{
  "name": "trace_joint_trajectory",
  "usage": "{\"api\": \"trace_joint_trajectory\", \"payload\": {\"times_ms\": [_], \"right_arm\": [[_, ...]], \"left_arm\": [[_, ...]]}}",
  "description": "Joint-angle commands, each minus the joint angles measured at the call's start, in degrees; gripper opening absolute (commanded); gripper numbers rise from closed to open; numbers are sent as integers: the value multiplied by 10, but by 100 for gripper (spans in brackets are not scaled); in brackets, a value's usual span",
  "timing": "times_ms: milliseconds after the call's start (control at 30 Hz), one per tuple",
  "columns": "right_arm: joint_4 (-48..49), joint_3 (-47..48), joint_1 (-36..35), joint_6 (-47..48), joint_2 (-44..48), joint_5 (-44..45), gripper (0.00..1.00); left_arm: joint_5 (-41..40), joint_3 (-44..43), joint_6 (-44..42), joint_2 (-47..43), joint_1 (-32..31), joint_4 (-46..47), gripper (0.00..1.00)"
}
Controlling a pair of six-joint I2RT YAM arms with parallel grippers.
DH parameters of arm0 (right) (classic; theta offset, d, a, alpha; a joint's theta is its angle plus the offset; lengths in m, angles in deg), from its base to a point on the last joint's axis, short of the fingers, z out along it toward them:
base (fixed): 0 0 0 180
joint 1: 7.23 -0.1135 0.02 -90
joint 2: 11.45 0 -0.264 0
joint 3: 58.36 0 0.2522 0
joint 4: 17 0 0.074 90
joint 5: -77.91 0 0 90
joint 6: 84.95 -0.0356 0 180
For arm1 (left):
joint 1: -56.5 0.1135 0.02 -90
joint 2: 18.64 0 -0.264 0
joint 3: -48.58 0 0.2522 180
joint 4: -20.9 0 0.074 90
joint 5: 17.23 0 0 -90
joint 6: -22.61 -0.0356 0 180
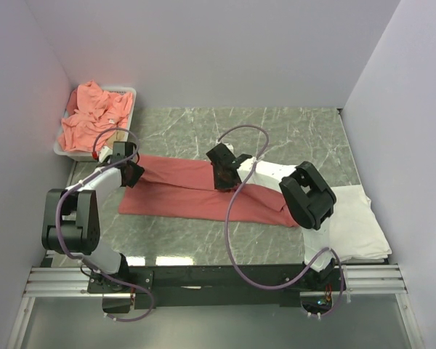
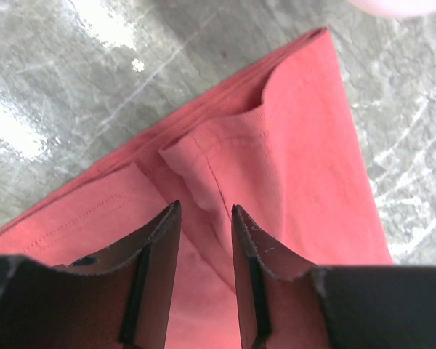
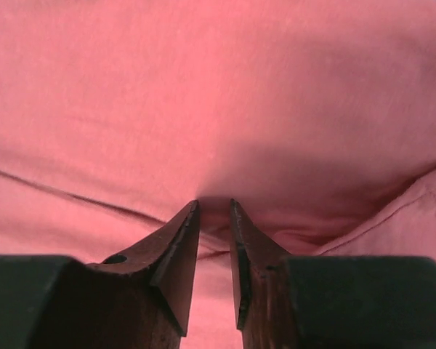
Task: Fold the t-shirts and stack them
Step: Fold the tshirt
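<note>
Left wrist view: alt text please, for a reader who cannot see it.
The left gripper is over a raised fold of a coral-red cotton t-shirt, its two dark fingers part open; the shirt lies on a grey marbled table, its edge running diagonally.

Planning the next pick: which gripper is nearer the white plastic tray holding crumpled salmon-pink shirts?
Left. The left gripper sits close beside the white plastic tray, at the coral-red t-shirt's left end; the right gripper is far to its right, at the shirt's middle.
</note>
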Motion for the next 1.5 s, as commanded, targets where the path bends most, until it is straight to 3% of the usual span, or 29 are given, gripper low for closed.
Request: {"api": "trace_joint_trajectory", "payload": {"times_ms": [0,267,767,1167,1267,1400,1467], "right_arm": [[13,-14,-8,-9,37,0,30],[19,-27,-16,-17,42,0,28],[21,-21,-16,-15,38,-2,27],[24,-20,-16,-14,38,-10,27],[25,-19,-15,-13,41,-19,28],[24,-11,-14,-12,55,-36,34],[20,-5,-12,-11,74,-45,42]], "left_arm": [[-27,-22,5,10,3,-4,40],[-30,-39,7,40,4,-1,36],[-50,-55,2,11,5,-12,1],[-71,33,15,-48,5,6,1],[-60,42,13,-43,6,26,7],[-47,48,5,-61,7,50,39],[-46,45,1,-71,6,56,44]]}}
